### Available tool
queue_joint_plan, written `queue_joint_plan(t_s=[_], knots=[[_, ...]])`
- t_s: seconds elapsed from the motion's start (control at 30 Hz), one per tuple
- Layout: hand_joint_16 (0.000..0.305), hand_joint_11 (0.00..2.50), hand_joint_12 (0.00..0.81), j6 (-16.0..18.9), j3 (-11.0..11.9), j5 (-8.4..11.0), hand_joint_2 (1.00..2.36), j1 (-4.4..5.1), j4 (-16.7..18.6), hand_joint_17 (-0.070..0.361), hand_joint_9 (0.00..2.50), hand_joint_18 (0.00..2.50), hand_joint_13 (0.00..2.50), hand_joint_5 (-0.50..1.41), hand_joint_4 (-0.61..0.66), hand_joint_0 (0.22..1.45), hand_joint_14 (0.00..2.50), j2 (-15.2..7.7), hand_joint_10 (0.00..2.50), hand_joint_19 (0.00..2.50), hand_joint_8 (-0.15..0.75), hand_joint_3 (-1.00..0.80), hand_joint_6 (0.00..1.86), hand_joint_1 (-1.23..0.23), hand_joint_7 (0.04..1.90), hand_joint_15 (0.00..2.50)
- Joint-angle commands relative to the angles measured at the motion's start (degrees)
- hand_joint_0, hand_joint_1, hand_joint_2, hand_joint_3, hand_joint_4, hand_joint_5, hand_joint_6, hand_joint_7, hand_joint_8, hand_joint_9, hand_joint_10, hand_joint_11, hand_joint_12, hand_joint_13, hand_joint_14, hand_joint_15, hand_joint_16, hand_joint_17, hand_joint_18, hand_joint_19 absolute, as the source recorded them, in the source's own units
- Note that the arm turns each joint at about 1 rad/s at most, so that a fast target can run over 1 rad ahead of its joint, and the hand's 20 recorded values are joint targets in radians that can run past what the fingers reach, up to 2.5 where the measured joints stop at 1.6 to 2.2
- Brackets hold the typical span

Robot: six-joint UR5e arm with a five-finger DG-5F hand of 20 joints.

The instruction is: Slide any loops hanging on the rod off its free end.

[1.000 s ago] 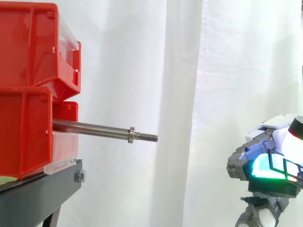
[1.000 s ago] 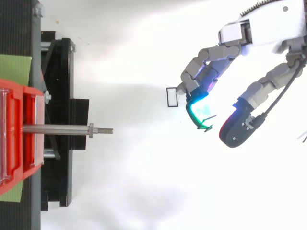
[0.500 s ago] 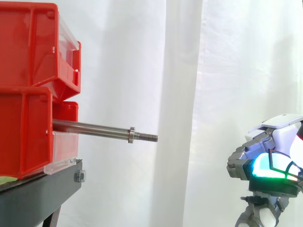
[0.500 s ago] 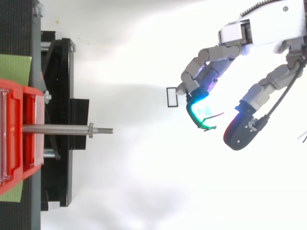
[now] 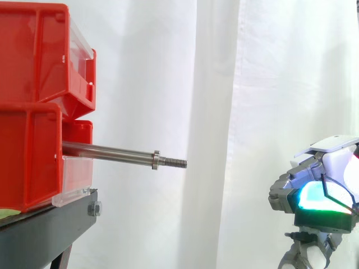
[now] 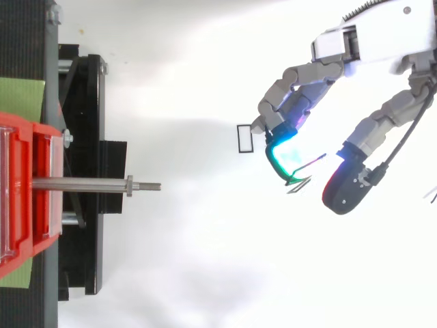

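Observation:
The steel rod [image 5: 112, 152] sticks out rightward from the lower red bin [image 5: 28, 157] and carries nothing. Its threaded free end [image 6: 151, 185] points toward my hand. My hand [image 6: 355, 48] hangs far to the right of the rod, below its height in the side view. A thin dark loop [image 6: 301, 172] lies loosely against the green-glowing fingertip [image 5: 320, 199], in the gap toward the red-glowing thumb pad [image 6: 341, 188]. The thumb stands apart from the fingers and is not pinching the loop.
Two red bins [image 5: 39, 56] are stacked on a black stand [image 6: 85, 171] at the left. A small black rectangle outline [image 6: 244, 139] is marked on the white surface between the rod and my hand. A white curtain hangs behind.
The thumb has swung away from the fingers, widening the gap. The loop, still at the green fingertip, has shifted toward the thumb.

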Motion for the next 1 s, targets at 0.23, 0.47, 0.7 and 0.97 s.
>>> queue_joint_plan(t_s=[0.23, 0.47, 0.7, 0.97], knots=[[0.05, 0.17, 0.315, -0.08, 0.0, 0.0, 1.0, -0.11, 0.01, 0.111, 0.67, 0.52, 0.55, -0.21, 0.21, 0.44, 0.0, 0.0, 0.01, 0.0, 0.283, -0.5, 0.81, -0.88, 1.21, 0.0], [0.042, 0.18, 0.278, 0.0, 0.0, 0.0, 1.0, -0.11, 0.01, 0.093, 0.69, 0.47, 0.53, -0.18, 0.15, 0.59, 0.0, 0.0, 0.01, 0.03, 0.257, -0.5, 0.79, -0.7, 1.33, 0.0], [0.041, 0.18, 0.277, 0.0, 0.0, 0.0, 1.01, -0.11, 0.01, 0.093, 0.69, 0.45, 0.53, -0.19, 0.09, 0.59, 0.0, 0.0, 0.01, 0.03, 0.263, -0.39, 0.83, -0.71, 1.36, 0.0], [0.041, 0.19, 0.278, 0.0, 0.0, -0.09, 1.01, -0.2, 0.01, 0.093, 0.69, 0.44, 0.53, -0.19, 0.04, 0.59, 0.0, 0.0, 0.01, 0.03, 0.264, -0.35, 0.84, -0.73, 1.36, 0.0]])
